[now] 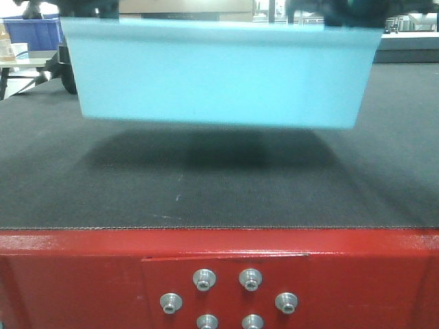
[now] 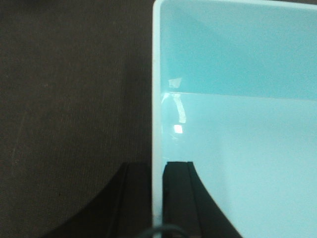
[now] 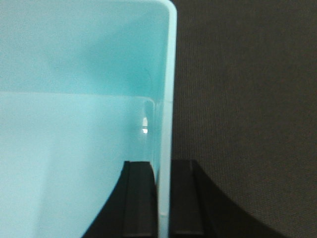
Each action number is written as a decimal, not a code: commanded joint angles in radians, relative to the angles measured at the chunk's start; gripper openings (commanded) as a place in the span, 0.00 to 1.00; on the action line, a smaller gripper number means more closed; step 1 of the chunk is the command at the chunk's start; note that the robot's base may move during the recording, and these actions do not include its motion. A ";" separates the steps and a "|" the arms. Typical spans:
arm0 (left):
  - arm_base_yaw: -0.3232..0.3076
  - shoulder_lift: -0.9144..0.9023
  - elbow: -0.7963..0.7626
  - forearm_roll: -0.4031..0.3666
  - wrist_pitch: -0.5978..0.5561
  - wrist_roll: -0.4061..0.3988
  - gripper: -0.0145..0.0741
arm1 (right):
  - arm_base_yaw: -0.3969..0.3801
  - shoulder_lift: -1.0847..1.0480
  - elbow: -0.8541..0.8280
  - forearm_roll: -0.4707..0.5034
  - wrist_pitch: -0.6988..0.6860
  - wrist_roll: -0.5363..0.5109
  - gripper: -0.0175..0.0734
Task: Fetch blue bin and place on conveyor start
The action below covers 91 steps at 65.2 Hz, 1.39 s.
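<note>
The light turquoise blue bin (image 1: 219,75) hangs level a little above the black conveyor belt (image 1: 219,185), casting a shadow on it. The belt ends at the red frame (image 1: 82,281) with a plate of silver bolts (image 1: 226,298) at the near edge. My left gripper (image 2: 157,171) is shut on the bin's left wall (image 2: 157,99), one finger inside, one outside. My right gripper (image 3: 164,171) is shut on the bin's right wall (image 3: 168,74) the same way. The bin's inside (image 2: 247,148) looks empty.
A dark royal-blue crate (image 1: 31,31) stands on a table at the far left behind the belt. A black object (image 1: 68,75) shows beside it. Belt surface stretches on both sides of the bin.
</note>
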 commanded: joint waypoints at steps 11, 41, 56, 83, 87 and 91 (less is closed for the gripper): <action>-0.008 0.023 -0.004 -0.015 -0.069 -0.001 0.04 | 0.009 0.018 -0.006 0.006 -0.082 -0.001 0.02; -0.005 0.020 -0.042 0.045 0.076 -0.015 0.69 | 0.009 0.003 -0.031 -0.006 -0.020 -0.001 0.52; -0.007 0.019 -0.079 0.047 0.121 -0.022 0.61 | 0.009 -0.036 -0.033 -0.016 -0.020 -0.001 0.52; -0.013 -0.167 -0.089 -0.020 0.099 -0.001 0.04 | 0.009 -0.198 -0.031 -0.016 0.025 -0.064 0.01; -0.017 -0.190 -0.061 -0.040 0.086 -0.001 0.04 | 0.009 -0.210 -0.029 -0.016 0.032 -0.076 0.01; -0.026 -0.217 -0.013 -0.085 0.058 0.025 0.04 | 0.009 -0.218 -0.029 -0.016 0.043 -0.093 0.01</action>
